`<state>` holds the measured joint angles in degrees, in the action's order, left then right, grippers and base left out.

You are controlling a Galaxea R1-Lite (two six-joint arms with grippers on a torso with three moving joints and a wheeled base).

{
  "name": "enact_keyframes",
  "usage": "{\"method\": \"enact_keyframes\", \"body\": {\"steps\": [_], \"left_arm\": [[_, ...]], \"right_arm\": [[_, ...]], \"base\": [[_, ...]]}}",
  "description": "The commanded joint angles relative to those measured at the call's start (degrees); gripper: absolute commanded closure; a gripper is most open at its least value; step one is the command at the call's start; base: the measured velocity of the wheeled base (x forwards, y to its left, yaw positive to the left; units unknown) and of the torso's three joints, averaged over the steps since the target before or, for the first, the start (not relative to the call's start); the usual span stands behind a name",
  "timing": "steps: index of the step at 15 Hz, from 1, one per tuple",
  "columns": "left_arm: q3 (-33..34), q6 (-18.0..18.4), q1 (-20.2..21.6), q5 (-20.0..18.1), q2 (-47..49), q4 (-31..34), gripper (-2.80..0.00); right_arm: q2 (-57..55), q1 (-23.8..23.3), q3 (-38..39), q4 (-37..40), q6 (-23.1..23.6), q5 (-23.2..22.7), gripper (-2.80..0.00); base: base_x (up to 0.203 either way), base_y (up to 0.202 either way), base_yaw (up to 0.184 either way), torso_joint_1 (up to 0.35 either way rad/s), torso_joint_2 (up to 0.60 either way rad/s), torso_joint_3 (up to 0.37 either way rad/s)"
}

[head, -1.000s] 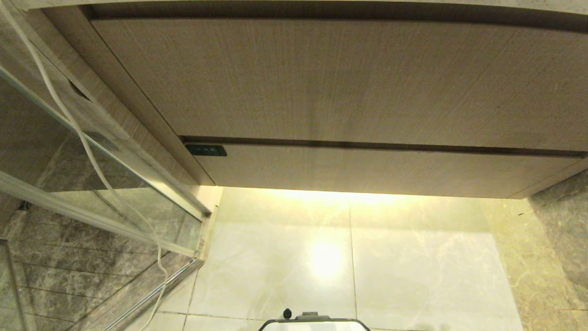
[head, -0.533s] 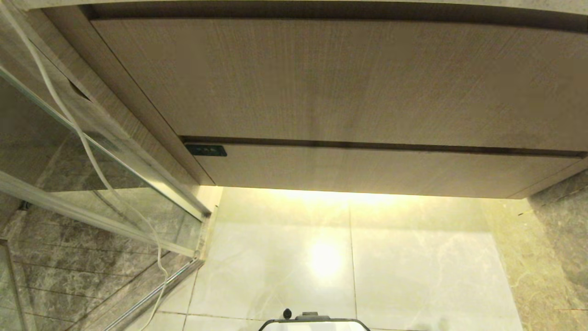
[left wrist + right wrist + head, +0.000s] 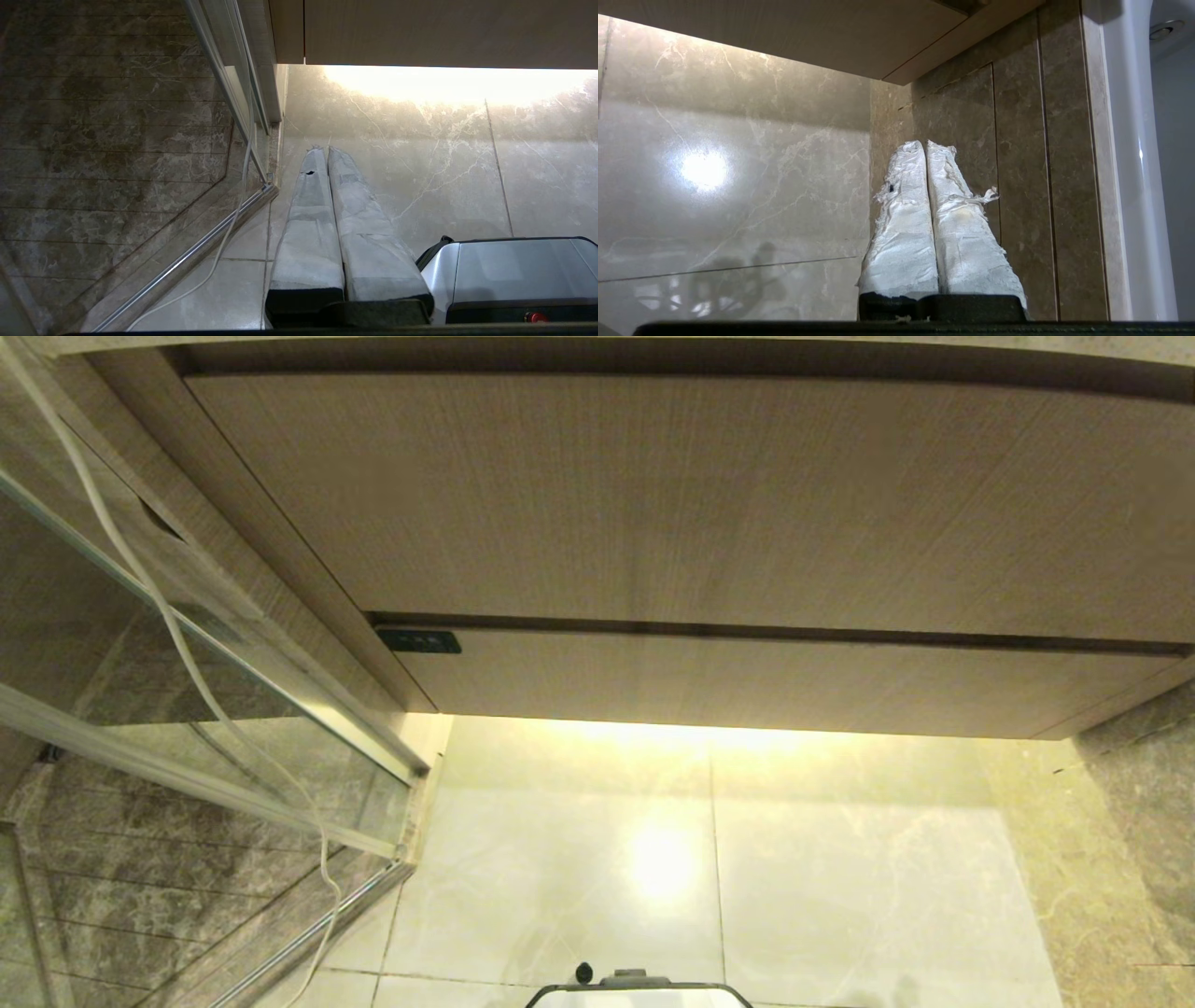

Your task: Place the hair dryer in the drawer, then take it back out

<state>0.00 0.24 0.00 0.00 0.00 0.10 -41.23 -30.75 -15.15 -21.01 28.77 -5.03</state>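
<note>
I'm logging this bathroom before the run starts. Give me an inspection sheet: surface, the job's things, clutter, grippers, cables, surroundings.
Surface: glossy pale floor tiles with a lamp glare under the vanity.
Job's things: drawer shut, its narrow front flush below the taller panel; hair dryer nothing seen.
Clutter: nothing seen.
Grippers: left gripper shut, empty, over the floor by the glass door; right gripper shut, empty, near the brown wall tiles.
Cables: white cord hanging along the glass door to the floor.
Surroundings: small black socket at the drawer's left end.
</note>
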Motion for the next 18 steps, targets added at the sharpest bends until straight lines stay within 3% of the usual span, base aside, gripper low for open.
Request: {"method": "enact_keyframes", "body": {"steps": [1, 3, 11, 14, 16, 18], "left_arm": [[0.09, 0.02, 0.0, 0.0, 0.0, -0.01, 0.0], [0.09, 0.02, 0.0, 0.0, 0.0, -0.01, 0.0], [0.09, 0.02, 0.0, 0.0, 0.0, -0.01, 0.0], [0.09, 0.02, 0.0, 0.0, 0.0, -0.01, 0.0], [0.09, 0.02, 0.0, 0.0, 0.0, -0.01, 0.0], [0.09, 0.02, 0.0, 0.0, 0.0, -0.01, 0.0]], "right_arm": [[0.34, 0.16, -0.14, 1.01, 0.15, 1.32, 0.0], [2.05, 0.16, 0.2, 1.4, 0.31, 5.2, 0.0], [4.74, 2.8, 3.82, 1.08, -0.4, 4.98, 0.0], [13.66, 9.77, 12.36, 4.53, -3.11, 4.73, 0.0], [21.08, 13.17, 14.24, 9.14, -5.99, 2.11, 0.0], [23.75, 19.62, 15.09, 11.81, -10.87, -0.03, 0.0]], "base": [[0.0, 0.0, 0.0, 0.0, 0.0, 0.0], [0.0, 0.0, 0.0, 0.0, 0.0, 0.0], [0.0, 0.0, 0.0, 0.0, 0.0, 0.0], [0.0, 0.0, 0.0, 0.0, 0.0, 0.0], [0.0, 0.0, 0.0, 0.0, 0.0, 0.0], [0.0, 0.0, 0.0, 0.0, 0.0, 0.0]]}}
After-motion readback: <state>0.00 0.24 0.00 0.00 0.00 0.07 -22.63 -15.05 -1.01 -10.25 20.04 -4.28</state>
